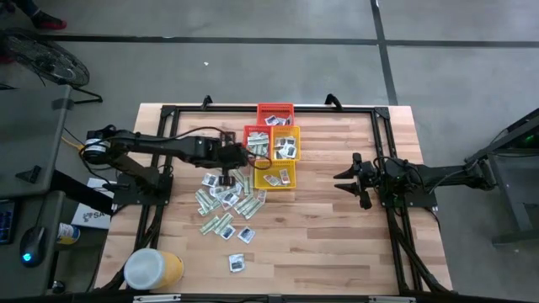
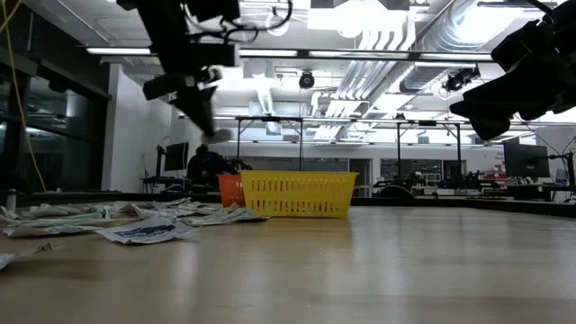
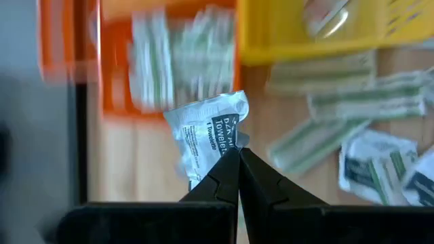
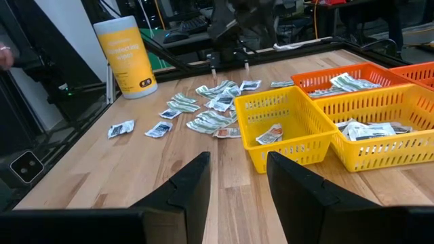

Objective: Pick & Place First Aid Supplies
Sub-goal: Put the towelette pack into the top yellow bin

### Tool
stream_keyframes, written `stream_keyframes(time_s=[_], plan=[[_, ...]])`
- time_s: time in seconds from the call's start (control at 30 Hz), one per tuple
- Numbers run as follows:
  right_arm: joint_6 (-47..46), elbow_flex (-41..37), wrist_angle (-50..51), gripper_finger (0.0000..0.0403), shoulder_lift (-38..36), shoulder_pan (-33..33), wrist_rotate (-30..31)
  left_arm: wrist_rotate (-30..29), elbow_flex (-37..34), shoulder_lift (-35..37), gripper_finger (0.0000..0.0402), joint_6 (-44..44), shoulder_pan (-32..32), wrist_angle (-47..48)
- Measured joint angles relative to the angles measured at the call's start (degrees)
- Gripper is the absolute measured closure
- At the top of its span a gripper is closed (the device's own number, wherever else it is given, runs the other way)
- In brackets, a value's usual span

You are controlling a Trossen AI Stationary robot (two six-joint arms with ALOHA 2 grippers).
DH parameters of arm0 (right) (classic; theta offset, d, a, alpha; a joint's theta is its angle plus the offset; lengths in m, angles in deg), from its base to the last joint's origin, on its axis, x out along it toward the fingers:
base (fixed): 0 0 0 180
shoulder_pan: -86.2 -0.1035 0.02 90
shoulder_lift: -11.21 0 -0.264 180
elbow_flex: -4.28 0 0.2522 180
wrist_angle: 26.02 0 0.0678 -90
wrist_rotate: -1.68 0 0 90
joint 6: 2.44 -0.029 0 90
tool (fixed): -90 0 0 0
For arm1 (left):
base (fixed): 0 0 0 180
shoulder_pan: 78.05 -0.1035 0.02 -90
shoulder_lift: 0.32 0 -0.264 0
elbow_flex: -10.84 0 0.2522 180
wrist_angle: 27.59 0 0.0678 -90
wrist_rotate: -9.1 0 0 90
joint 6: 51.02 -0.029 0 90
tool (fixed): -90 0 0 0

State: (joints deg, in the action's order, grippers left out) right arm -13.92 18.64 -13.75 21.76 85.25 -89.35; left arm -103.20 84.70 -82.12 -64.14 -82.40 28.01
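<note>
Sorting is partly done: your baskets point(image 1: 283, 143) near the bench's far edge already hold a few packets, but most of the pile point(image 1: 226, 202) lies loose on the bench toward its left side. Your left gripper point(image 3: 237, 154) is pinching one white towelette packet point(image 3: 207, 132) by its edge, lifted beside the orange basket point(image 3: 88, 61) (a drop there looks likely next). Your right gripper point(image 4: 236, 177) waits near the right edge, fingers apart, holding nothing.

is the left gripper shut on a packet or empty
Shut on a packet. In the left wrist view the left gripper's fingertips meet, pinching a crumpled white towelette packet above the table.
</note>
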Motion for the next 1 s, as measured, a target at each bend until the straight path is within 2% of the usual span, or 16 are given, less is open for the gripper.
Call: stream_keyframes(time_s=[0.17, 0.37, 0.63, 1.0], plan=[[-0.02, 0.00, 0.00, 0.0263, -0.02, -0.02, 0.01, 0.05, 0.00, -1.27, 0.0401, -16.05, 0.24, -9.96], [0.00, 0.00, 0.02, 0.0263, -0.03, 0.00, 0.00, 0.31, 0.11, -5.66, 0.0401, -25.15, -0.62, -18.99], [-0.01, 0.02, 0.02, 0.0263, -0.02, -0.01, 0.01, 1.38, 10.11, -15.02, 0.0401, -27.02, -3.74, -18.86], [-0.02, 0.04, 0.00, 0.0263, 0.58, -0.01, 0.09, 4.62, 29.47, -29.74, 0.0401, -26.68, -8.28, -10.08]])
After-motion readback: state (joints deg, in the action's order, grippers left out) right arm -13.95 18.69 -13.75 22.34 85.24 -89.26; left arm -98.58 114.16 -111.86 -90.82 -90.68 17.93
